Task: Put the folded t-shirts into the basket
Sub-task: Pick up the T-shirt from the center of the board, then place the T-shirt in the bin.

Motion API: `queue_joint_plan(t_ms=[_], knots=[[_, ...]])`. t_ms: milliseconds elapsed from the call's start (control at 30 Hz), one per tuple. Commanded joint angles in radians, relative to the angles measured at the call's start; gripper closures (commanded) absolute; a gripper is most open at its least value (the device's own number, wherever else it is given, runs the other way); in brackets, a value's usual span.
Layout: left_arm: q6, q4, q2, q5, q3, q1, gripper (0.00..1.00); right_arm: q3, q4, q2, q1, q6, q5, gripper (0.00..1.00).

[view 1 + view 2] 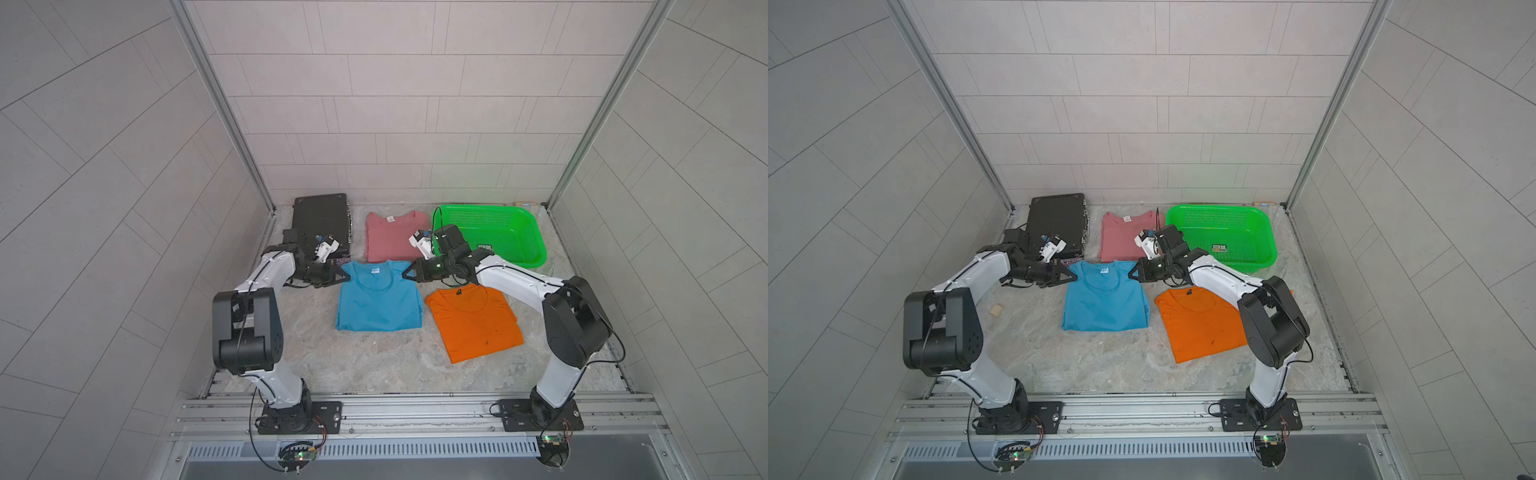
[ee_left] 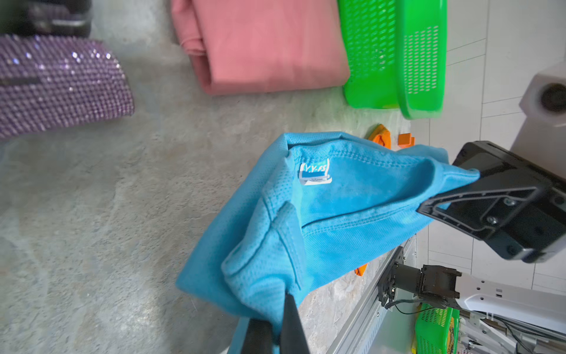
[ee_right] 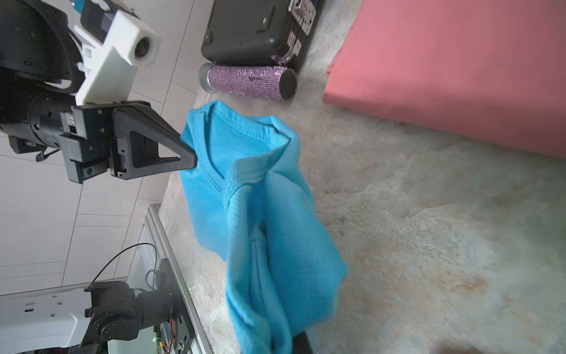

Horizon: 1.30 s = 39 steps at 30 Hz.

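Teal-blue folded cloth t-shirt (image 1: 378, 301) lies on the desk (image 1: 365, 365), left and right jaws clamped on its shoulder corners (collar edge seemingly raised). Grasp step; next, lift evenly into the bright green perforated basket (image 1: 494, 232).

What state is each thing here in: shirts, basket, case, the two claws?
blue t-shirt: pinched at both shoulders, collar end raised.
pink t-shirt: folded, lying flat.
orange t-shirt: folded, lying flat.
basket: upright, no shirt inside.
black case: shut.
left gripper: shut on blue t-shirt.
right gripper: shut on blue t-shirt.
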Motion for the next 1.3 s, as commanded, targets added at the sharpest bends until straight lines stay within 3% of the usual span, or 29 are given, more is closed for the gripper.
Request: queue_joint_plan(t_ms=[0,267,700,867,967,1100,1267], knots=[[0.023,-0.033,-0.014,0.056,0.009,-0.006,1.00,-0.026,-0.006,-0.042,-0.015,-0.012,0.009,1.00],[-0.040,0.000,-0.078,0.105,0.045,-0.035,1.00,-0.053,-0.014,-0.122,-0.078,0.011,0.004,1.00],[-0.246,0.093,-0.084,0.043,0.226,-0.290,1.00,-0.051,-0.164,-0.321,-0.312,-0.039,-0.053,1.00],[-0.316,0.126,-0.022,0.005,0.397,-0.384,1.00,-0.015,-0.207,-0.381,-0.426,-0.055,-0.070,1.00],[-0.346,0.194,0.042,-0.035,0.478,-0.433,1.00,0.012,-0.217,-0.393,-0.512,-0.079,-0.148,1.00],[-0.404,0.239,0.171,-0.039,0.648,-0.483,1.00,0.070,-0.239,-0.352,-0.624,-0.075,-0.245,1.00],[-0.414,0.192,0.335,-0.050,0.857,-0.548,1.00,0.160,-0.285,-0.279,-0.670,-0.091,-0.237,1.00]])
